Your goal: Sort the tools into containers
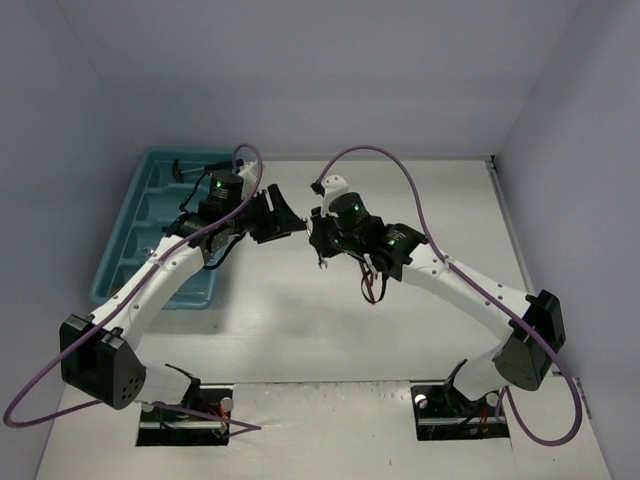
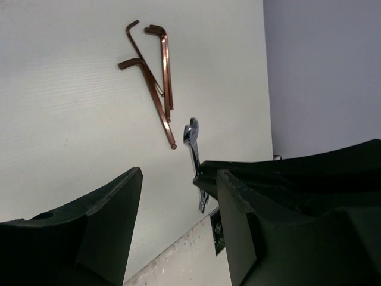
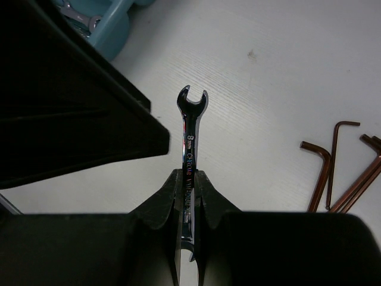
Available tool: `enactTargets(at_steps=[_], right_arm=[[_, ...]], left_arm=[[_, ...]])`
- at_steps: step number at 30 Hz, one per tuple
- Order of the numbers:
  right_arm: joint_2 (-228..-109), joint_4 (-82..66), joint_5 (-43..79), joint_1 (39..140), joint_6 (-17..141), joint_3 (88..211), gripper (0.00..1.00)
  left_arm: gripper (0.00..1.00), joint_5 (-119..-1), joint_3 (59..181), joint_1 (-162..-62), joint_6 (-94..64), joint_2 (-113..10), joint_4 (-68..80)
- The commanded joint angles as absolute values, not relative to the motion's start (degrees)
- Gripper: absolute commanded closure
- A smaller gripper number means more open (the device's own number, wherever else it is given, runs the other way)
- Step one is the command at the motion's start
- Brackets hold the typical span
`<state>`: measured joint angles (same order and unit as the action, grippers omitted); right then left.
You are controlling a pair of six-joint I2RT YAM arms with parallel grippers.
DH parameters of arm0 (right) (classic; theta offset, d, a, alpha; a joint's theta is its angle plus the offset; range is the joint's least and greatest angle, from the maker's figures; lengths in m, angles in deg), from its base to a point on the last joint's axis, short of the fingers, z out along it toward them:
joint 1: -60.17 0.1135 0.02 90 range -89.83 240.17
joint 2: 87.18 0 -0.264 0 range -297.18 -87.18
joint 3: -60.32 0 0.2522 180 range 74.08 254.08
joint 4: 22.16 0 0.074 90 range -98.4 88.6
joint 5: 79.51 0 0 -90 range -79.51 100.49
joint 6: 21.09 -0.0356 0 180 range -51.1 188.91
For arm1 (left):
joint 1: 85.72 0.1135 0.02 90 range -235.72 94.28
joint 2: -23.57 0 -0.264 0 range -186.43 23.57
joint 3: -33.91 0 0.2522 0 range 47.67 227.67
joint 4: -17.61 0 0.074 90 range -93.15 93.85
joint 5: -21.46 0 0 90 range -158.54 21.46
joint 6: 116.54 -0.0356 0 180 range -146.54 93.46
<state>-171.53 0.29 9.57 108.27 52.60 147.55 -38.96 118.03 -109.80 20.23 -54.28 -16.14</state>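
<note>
Currently the silver wrench (image 3: 188, 140) is pinched by its lower shank in the right gripper (image 3: 189, 174). The jaws are shut tight on it, and the stamped face is toward the wrist camera. It looks to be held up off the table (image 3: 268, 71), near the middle, though I can't confirm height from these views.

Orientation: the long axis runs crosswise to the right fingers. The open-end jaw points out to one side of the fingertips. The other end pokes out on the opposite side.

The left gripper (image 2: 180, 171) sits just beside it, tips aimed at the wrench. Its jaws are roughly half apart with nothing between the fingers (image 2: 101, 226). In the left wrist view the wrench is just ahead of that gap, nearer one finger. I see no contact.

My read is a hand-over mid-step, right to left, since the teal tray (image 3: 116, 27) is on the left arm's side. One compartment already holds a second wrench (image 3: 80, 16), so that is the likely target.

Next move, as I judge it:
- The left gripper advances so the exposed shank below the open end sits between its pads.
- It closes across the flat.
- Only then does the right gripper let go.

Free length is short, so alignment matters and the fingers could clash.

The reddish-brown hex keys (image 3: 333, 173) lie loose on the table to the side, unsorted.
</note>
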Motion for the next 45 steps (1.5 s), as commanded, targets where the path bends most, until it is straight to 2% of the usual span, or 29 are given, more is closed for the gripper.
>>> enactTargets(at_steps=[1, 6, 8, 10, 14, 16, 18, 22, 25, 29, 34, 39, 45], right_arm=[[-168.91, -4.45, 12.64, 108.53, 53.96, 147.20, 1.00], [-168.15, -5.46, 13.45, 108.60, 53.89, 147.05, 1.00], [-168.12, -5.73, 13.48, 108.52, 54.03, 147.03, 1.00], [-168.27, -5.85, 13.39, 108.51, 54.23, 147.11, 1.00], [-168.74, -5.85, 13.03, 108.51, 54.31, 147.38, 1.00], [-168.91, -5.85, 12.22, 108.38, 54.23, 147.55, 0.92], [-168.91, -5.79, 11.51, 108.27, 54.23, 147.62, 0.78], [-168.22, -5.68, 10.75, 107.26, 54.24, 146.91, 0.41], [-166.94, -5.24, 8.43, 105.34, 53.62, 145.45, 0.25], [-165.40, -3.23, 6.29, 101.85, 52.29, 142.42, 0.23], [-164.91, -0.16, 3.96, 98.12, 51.81, 138.21, 0.22], [-166.24, 2.03, 2.16, 96.06, 51.00, 135.47, 0.24], [-171.74, 3.29, 3.36, 94.80, 50.01, 134.36, 0.37]], left_arm=[[0.50, -37.03, 119.82, -111.50, 23.56, -54.93, -6.43], [0.51, -37.34, 119.59, -112.66, 24.98, -56.42, -4.15], [0.60, -37.72, 119.48, -112.85, 25.28, -56.88, -3.76], [0.74, -38.12, 119.30, -112.88, 25.55, -56.93, -3.26], [0.95, -38.84, 119.83, -112.88, 25.31, -56.93, -3.27], [1.00, -39.87, 120.22, -112.75, 24.97, -56.81, -3.79], [1.00, -40.37, 120.20, -112.22, 24.88, -56.76, -3.95], [1.00, -39.08, 119.58, -106.76, 24.88, -55.81, -4.71], [1.00, -37.35, 119.12, -98.66, 23.71, -54.20, -6.74], [1.00, -37.81, 120.27, -84.31, 18.58, -53.33, -13.65], [0.91, -37.20, 120.32, -69.26, 15.22, -57.15, -18.47], [0.80, -40.75, 120.50, -63.72, 13.05, -63.33, -19.92], [0.63, -46.98, 123.82, -62.60, 9.87, -66.69, -23.90]])
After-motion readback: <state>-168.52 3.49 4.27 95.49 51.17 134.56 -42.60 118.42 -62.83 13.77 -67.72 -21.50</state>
